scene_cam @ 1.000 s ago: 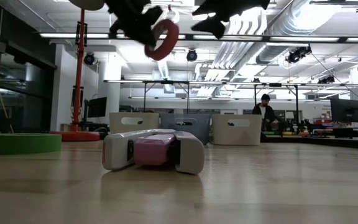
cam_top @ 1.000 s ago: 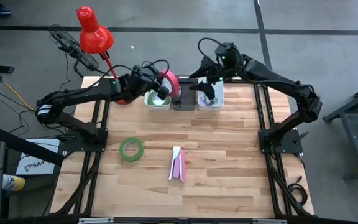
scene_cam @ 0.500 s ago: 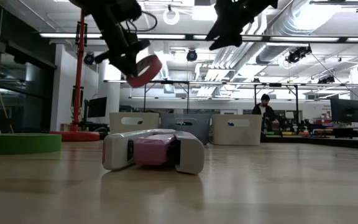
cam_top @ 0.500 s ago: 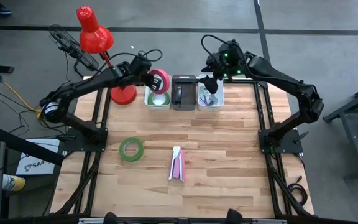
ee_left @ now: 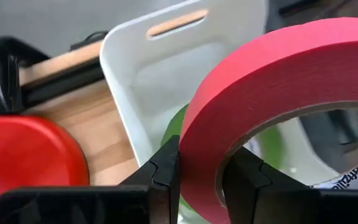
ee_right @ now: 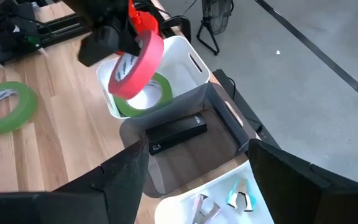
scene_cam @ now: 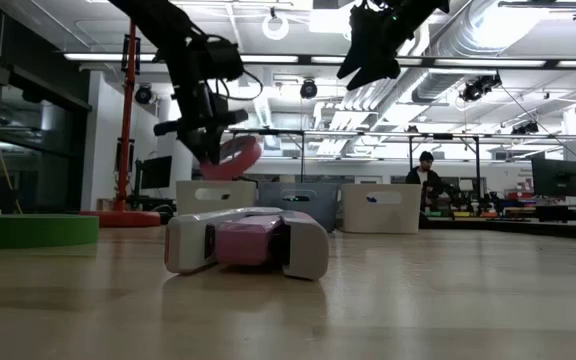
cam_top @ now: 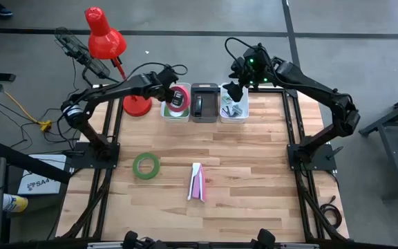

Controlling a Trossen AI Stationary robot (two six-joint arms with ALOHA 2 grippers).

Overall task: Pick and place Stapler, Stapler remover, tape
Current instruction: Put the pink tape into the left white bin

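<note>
My left gripper (cam_top: 174, 95) is shut on the pink tape roll (cam_top: 179, 97) and hangs over the left white bin (cam_top: 165, 113), where a green roll (ee_right: 161, 93) lies flat on the bottom. A second green roll (cam_top: 146, 165) lies flat on the table near its left side. The black stapler (ee_right: 176, 134) lies in the grey middle bin (cam_top: 204, 113). A pink-and-white stapler (cam_top: 197, 182) lies at mid-table. My right gripper (ee_right: 210, 186) is open above the right white bin (cam_top: 233, 114), which holds small staple removers (ee_right: 238, 193). My left gripper holds the pink roll by its wall (ee_left: 199, 163), one finger (ee_left: 244, 177) in the open centre and one (ee_left: 165, 171) outside. The fingers come from above, slanting down. The roll is lifted clear and tilted, just above the left bin's rim (scene_cam: 214, 184).
A red desk lamp (cam_top: 105, 33) stands with its base (cam_top: 136, 106) on the table's far left corner, beside the left bin. The three bins sit in a row along the far edge. Bare wood lies to the right of the pink-and-white stapler. A person (scene_cam: 425, 178) stands far behind.
My left gripper has come down toward the left white bin, carrying the pink roll from high over the bins to just above the bin's rim; the roll has tipped from nearly upright toward flat. My right gripper has drawn back a little toward the far edge.
</note>
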